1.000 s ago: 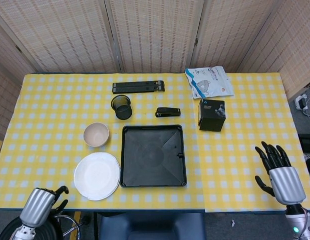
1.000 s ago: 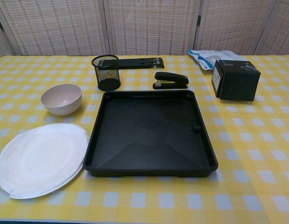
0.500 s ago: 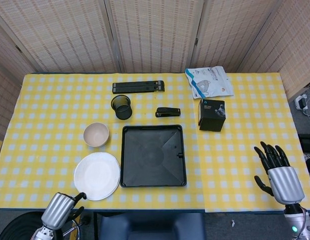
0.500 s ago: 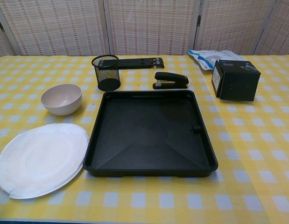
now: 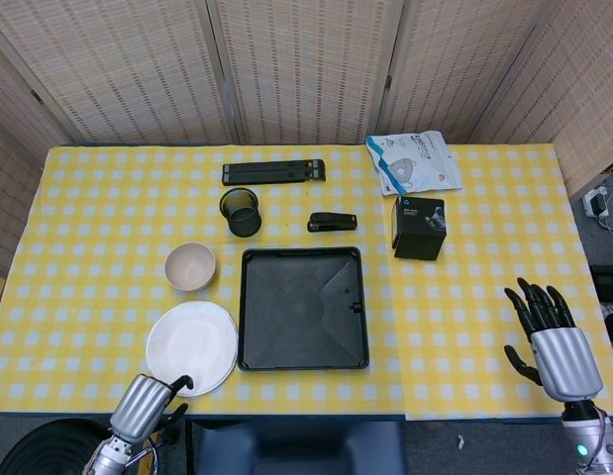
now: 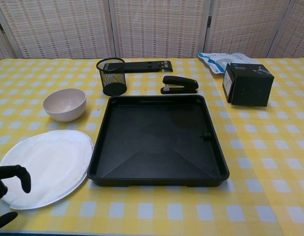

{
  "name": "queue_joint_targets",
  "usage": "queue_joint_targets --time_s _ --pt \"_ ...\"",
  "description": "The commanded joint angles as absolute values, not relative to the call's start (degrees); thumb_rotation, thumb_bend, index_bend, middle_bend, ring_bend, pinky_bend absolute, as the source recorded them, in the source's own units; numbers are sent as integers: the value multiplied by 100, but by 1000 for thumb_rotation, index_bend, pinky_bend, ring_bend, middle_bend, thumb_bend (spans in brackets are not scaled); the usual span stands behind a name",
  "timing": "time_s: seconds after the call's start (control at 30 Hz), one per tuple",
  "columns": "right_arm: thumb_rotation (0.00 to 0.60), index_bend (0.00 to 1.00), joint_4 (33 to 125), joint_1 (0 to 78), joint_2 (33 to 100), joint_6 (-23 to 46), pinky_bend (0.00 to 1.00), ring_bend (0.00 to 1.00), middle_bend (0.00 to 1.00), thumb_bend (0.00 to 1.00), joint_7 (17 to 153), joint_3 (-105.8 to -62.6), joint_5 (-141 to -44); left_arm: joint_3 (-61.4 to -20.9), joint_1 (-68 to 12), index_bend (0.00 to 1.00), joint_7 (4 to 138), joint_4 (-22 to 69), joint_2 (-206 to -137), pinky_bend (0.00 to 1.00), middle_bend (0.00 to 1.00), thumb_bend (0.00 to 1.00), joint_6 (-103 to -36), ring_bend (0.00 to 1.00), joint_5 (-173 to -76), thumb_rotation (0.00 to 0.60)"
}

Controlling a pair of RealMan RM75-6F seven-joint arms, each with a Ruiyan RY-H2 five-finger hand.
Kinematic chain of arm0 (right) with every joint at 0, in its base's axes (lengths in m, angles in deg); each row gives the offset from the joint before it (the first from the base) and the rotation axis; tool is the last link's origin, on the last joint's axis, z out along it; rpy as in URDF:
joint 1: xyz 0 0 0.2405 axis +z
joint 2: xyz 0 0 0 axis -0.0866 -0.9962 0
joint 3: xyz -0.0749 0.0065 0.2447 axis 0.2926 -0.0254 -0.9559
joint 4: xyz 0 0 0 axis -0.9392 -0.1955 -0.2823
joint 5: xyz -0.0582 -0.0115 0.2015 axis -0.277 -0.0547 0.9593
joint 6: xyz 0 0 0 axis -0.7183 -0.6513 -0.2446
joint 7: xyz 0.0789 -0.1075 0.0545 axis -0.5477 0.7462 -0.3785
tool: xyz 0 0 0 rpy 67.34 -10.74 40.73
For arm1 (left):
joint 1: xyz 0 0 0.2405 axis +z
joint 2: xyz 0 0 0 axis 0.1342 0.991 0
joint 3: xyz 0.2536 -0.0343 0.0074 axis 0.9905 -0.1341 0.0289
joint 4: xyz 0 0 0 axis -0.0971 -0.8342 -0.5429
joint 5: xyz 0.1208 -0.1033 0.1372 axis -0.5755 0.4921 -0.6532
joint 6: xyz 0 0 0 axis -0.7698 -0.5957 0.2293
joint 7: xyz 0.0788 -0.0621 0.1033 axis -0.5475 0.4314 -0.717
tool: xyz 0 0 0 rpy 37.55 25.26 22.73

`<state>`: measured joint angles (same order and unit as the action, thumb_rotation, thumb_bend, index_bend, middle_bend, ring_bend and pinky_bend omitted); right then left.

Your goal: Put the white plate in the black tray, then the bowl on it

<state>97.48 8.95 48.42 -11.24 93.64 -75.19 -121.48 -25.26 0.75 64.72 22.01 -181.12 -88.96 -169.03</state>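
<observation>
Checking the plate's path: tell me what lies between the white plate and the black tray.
Nothing: in the chest view the white plate lies right beside the black tray, rims about touching, the plate's edge seemingly tucked under.

Woven folding screen [image 5: 306, 64] behind yellow-checked table [image 5: 484, 297].

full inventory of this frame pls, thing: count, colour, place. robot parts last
plate: 1, white, near-left, beside the tray
bowl: 1, beige, behind the plate
tray: 1, black, centre, nothing in it
mesh cup: 1, black, behind the tray's left corner
stapler: 1, black, behind the tray
flat stand: 1, black, far centre
box: 1, black, right of the stapler
packet: 1, white and blue, far right
tablecloth: 1, yellow-white check, over the table
left hand: 1, silver and black, at the plate's near edge, holding nothing
right hand: 1, silver and black, near-right, fingers spread
</observation>
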Motion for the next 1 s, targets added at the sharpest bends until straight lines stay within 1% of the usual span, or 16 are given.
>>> queue_joint_targets --time_s 0.03,0.2,0.53,0.7,1.0 --pt "600 0 9746 894 4839 -1120 0 0 0 340 9362 -7523 -12136 -2552 43 488 6470 2162 -18173 1000 1000 318 -8865 1000 -16850 600" --pt "600 0 9755 884 4829 -1135 0 0 0 341 9355 -7540 -12100 -2597 -34 491 6400 2041 -18290 1000 1000 318 -8786 1000 -16775 600" --pt "600 0 9751 872 4801 -1168 0 0 0 341 9265 -7542 -12111 -2544 -120 487 6421 1912 -18461 1000 1000 318 -8639 1000 -16665 600" --pt "600 0 9756 878 4793 -1145 0 0 0 340 9261 -7541 -12099 -2524 -155 464 6439 1852 -18519 1000 1000 317 -8574 1000 -16599 600" --pt "600 0 9763 888 4768 -1113 0 0 0 340 9221 -7539 -12085 -2578 -205 466 6369 1540 -18692 1000 1000 319 -8598 1000 -16524 600"
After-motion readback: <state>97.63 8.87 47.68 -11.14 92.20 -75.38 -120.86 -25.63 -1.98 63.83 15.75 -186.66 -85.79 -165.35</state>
